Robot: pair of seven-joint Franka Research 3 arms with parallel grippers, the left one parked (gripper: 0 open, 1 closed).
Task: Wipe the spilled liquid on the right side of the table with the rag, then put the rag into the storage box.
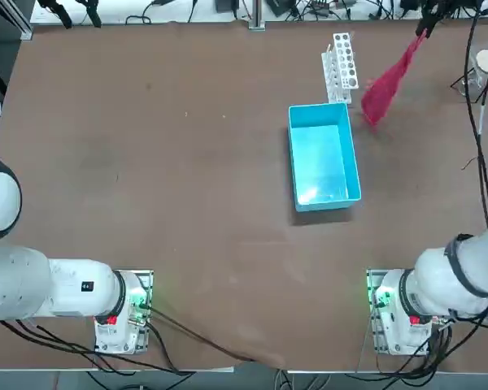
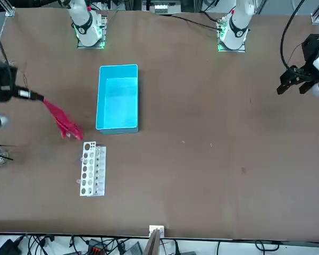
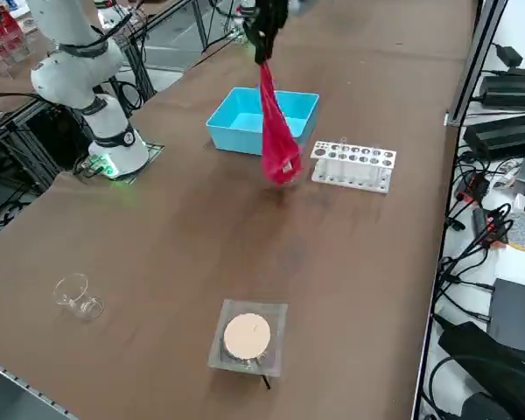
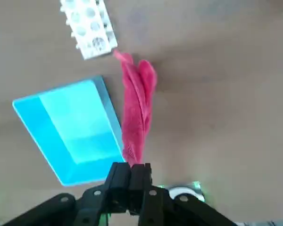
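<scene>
Top view: right tool (image 1: 424, 29) pinched tight on the rag (image 1: 385, 85), which dangles above the desk (image 1: 187, 203), at two o'clock from the blue box (image 1: 324, 156), beside the white rack (image 1: 341, 65).

Materials and surface finishes on the worktop.
Matt brown table (image 1: 146, 162), smooth and without sheen; soft pink-red cloth rag (image 3: 276, 140), folded and napped, pinched in the black, dull-finished right gripper (image 4: 132, 170); light blue plastic storage box (image 1: 323, 154), smooth with a slight gloss inside; white plastic rack (image 3: 353, 164) with round holes; clear glass cup (image 3: 77, 296); glossy white arm casing (image 3: 74, 52).
</scene>
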